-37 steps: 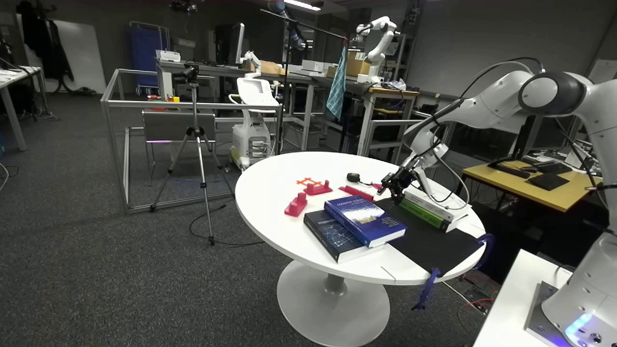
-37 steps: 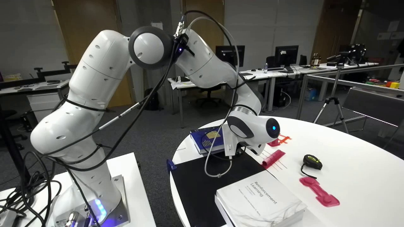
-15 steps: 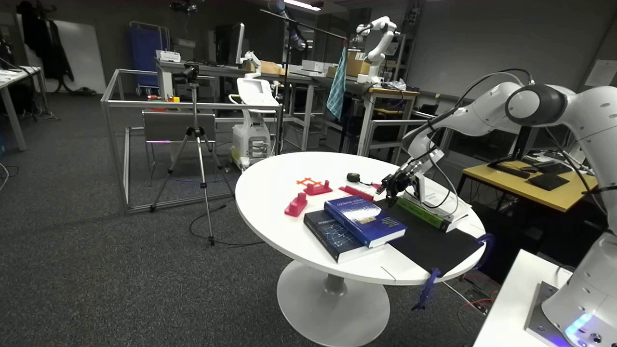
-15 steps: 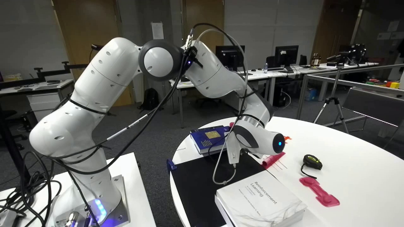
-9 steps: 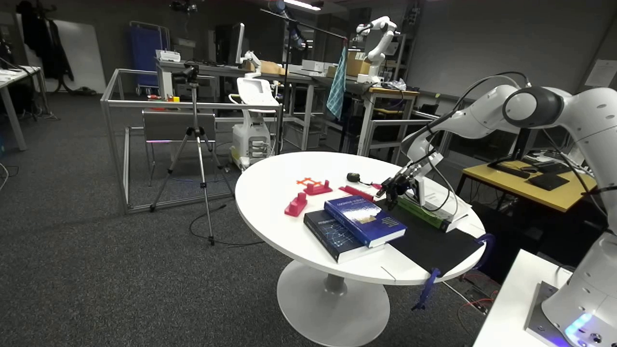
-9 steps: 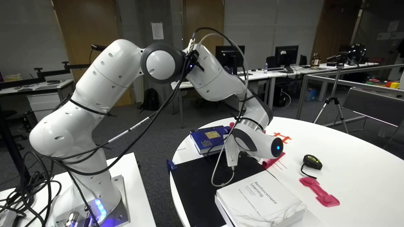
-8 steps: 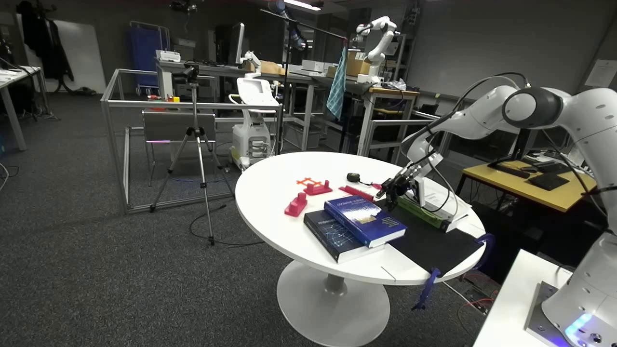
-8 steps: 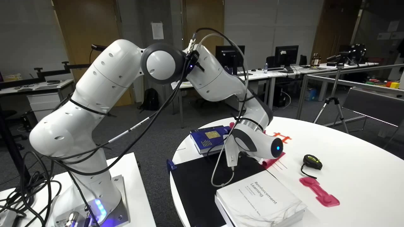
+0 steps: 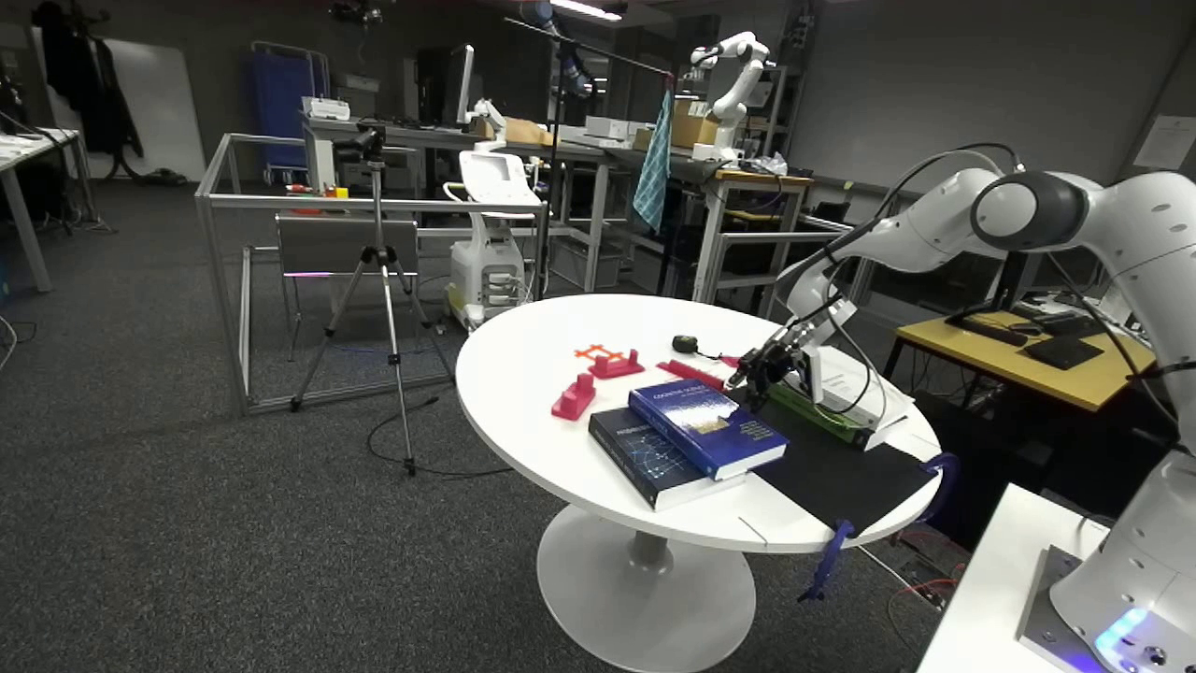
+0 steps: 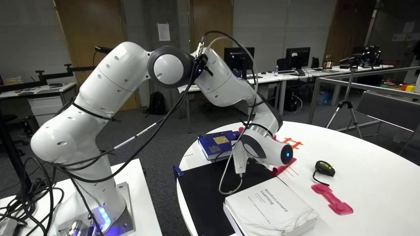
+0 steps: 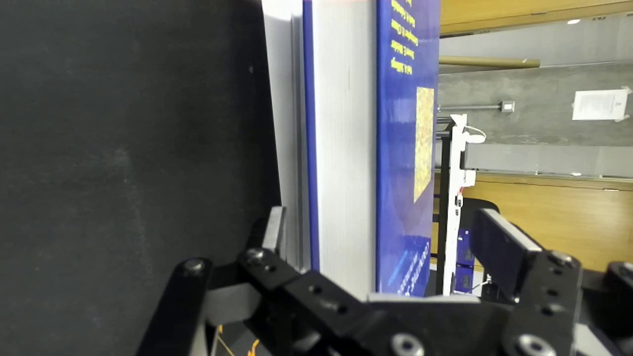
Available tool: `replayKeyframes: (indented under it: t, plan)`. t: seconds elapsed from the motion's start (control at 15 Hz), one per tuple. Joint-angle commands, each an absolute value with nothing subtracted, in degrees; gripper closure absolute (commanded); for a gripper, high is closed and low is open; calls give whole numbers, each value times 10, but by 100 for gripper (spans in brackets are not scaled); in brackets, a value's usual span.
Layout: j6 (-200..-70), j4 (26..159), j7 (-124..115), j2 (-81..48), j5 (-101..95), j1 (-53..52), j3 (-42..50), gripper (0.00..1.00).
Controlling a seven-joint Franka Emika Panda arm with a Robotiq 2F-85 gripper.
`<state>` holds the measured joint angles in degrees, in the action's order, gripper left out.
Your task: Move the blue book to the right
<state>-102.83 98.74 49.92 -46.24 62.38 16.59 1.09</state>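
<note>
While the pincer [image 11: 382, 212] gapes wide, blue book [image 11: 388, 148] just ahead, atop dark book [image 9: 645, 455]

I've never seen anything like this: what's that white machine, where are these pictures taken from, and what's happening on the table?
The white machine is a robot arm; its "hand" is a black gripper with two fingers. Two cameras watch it from different places; a third rides on the arm, looking past the fingers, and shows the room sideways. On the white table lie a blue book atop a dark book, a black sheet, a white book on a green book, a tape measure and pink pieces. Nothing is held: the gripper is open, with the blue book's edge showing between its fingers. It may be about to grip that book.
</note>
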Motion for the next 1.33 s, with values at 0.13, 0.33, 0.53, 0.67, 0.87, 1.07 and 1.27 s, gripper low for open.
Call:
replayKeyframes:
  t: [0.13,0.33,0.53,0.67,0.87,1.07,1.27]
  plan:
    - [-983,952,510,-487,629,173,9,0]
    - [-980,938,511,-502,626,172,10,0]
    - [-980,926,510,-515,627,174,9,0]
    - [-982,924,512,-518,632,175,6,0]
    - [-983,928,517,-516,634,175,4,0]
    - [-981,929,518,-516,636,175,0,0]
    - [-976,928,516,-517,650,177,-6,0]
